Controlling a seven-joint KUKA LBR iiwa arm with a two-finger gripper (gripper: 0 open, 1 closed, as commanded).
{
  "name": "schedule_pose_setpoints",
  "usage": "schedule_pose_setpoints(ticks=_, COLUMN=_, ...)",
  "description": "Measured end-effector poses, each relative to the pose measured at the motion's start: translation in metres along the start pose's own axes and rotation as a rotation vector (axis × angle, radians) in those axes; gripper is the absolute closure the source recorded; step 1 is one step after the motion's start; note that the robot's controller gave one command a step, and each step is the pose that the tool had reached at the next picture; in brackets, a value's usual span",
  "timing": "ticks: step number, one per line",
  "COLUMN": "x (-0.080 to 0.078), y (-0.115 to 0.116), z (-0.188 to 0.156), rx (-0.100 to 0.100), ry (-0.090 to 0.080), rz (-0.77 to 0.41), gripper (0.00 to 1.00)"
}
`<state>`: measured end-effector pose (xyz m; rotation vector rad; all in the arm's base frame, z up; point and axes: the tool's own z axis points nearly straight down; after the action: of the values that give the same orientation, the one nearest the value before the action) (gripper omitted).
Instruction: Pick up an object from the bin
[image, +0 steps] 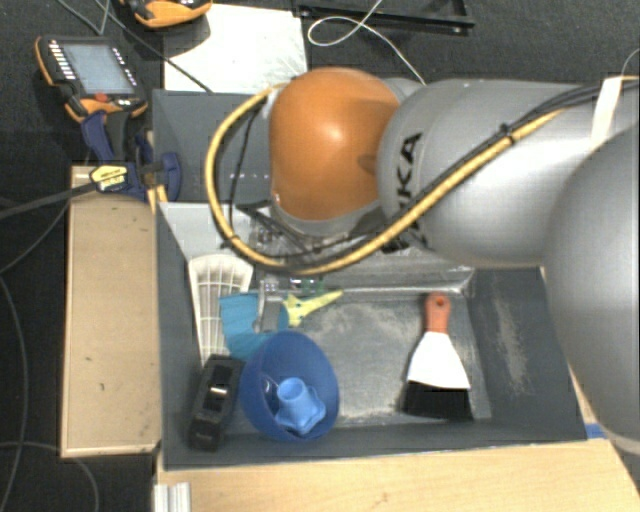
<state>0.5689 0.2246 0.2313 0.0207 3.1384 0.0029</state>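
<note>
Thing nearest the gripper (269, 306): a light-blue piece (238, 322), lying in the left part of the bin (520, 330) towards the back wall. The gripper's visible metal tip stands at that piece's right edge; contact cannot be told. Whether the gripper is open or closed: cannot tell, as the wrist covers it from above. Nothing seen held.

Just right of the tip: a small yellow-green piece (312, 300), flat on the bin floor, pointing right.

Front of the light-blue piece, overlapping its lower edge: a dark-blue bowl (300, 362), open side up, with a smaller lighter-blue piece inside it.

Left of both: a white ribbed piece (210, 300) along the left wall, and in front of it a black block (213, 400) in the front left corner.

Well apart, right of centre: a hand brush (437, 368), orange handle towards the back, white body, black bristles towards the front.

Above it all: the orange cover (330, 140) on the wrist and the grey arm (500, 170) coming in from the right, with a yellow cable (222, 150) looped round.
</note>
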Motion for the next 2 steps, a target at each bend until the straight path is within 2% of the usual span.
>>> schedule_pose_setpoints(ticks=1, x=0.0, y=0.0, z=0.0, rx=0.0, ry=0.0, rz=0.002, gripper=0.0)
schedule_pose_setpoints(ticks=2, x=0.003, y=-0.027, z=0.028, rx=0.0, ry=-0.001, rz=0.287, gripper=0.0)
